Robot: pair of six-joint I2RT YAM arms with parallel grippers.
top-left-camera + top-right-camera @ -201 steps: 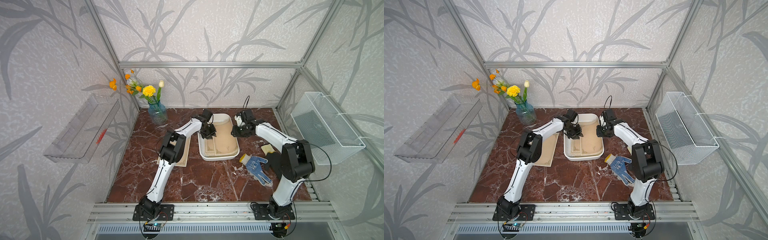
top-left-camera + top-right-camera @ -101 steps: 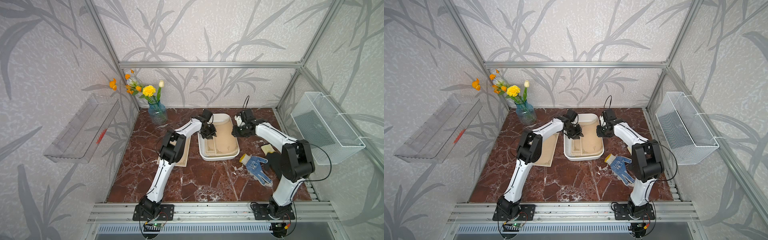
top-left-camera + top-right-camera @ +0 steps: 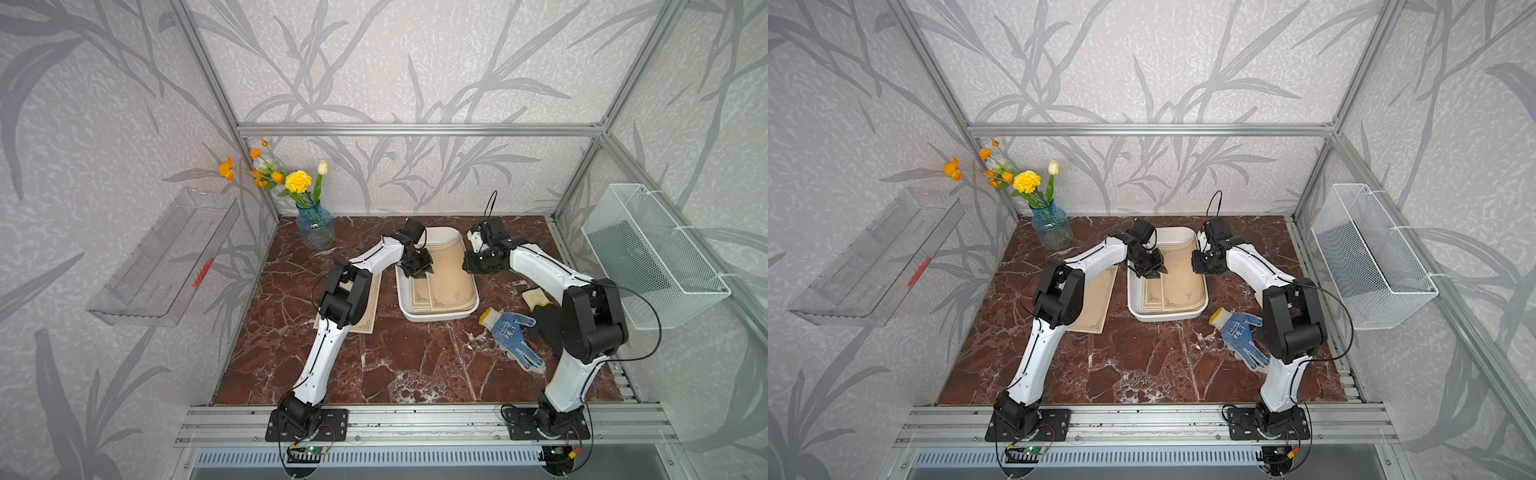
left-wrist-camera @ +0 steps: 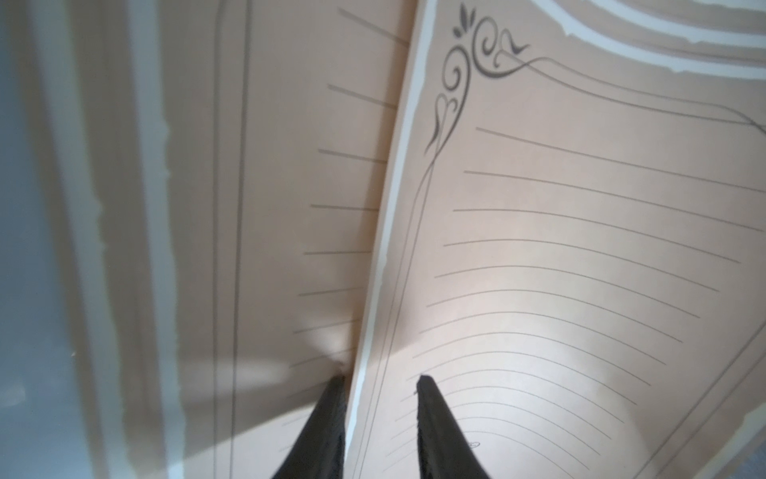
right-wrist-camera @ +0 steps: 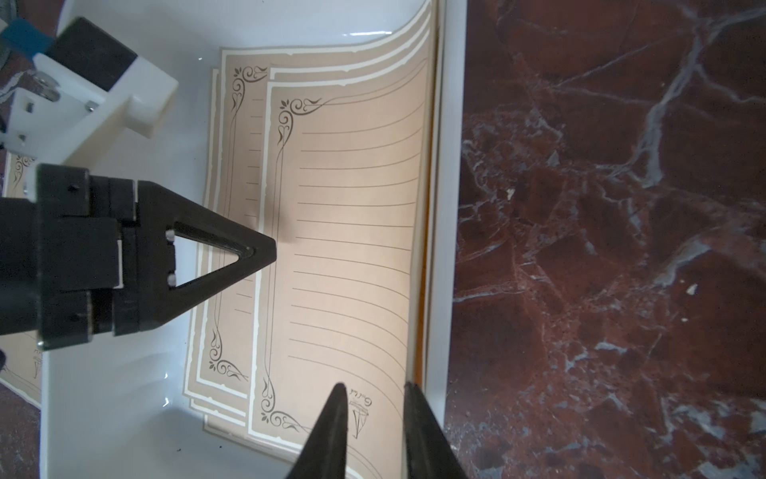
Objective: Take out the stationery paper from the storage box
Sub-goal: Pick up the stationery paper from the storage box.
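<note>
The storage box (image 3: 436,318) (image 3: 1167,316) is a shallow white tray at mid-table, holding several tan sheets of stationery paper (image 3: 444,274) (image 3: 1179,278). My left gripper (image 3: 419,272) (image 4: 379,377) is down inside the box, partly closed. The top sheet's long edge runs between its fingertips: one tip is beside that edge, the other rests on the sheet. The top sheet (image 5: 352,228) bows up against the box's wall (image 5: 449,207). My right gripper (image 3: 471,266) (image 5: 373,387) stands partly open astride that raised edge, by the small emblem. One more sheet (image 3: 368,309) lies on the table left of the box, partly under my left arm.
A blue glass vase of flowers (image 3: 315,228) stands at the back left. A blue-dotted work glove (image 3: 511,332) and a black glove with a beige cuff (image 3: 534,297) lie right of the box. A wire-mesh basket (image 3: 652,257) hangs on the right wall, a clear shelf tray (image 3: 162,257) on the left.
</note>
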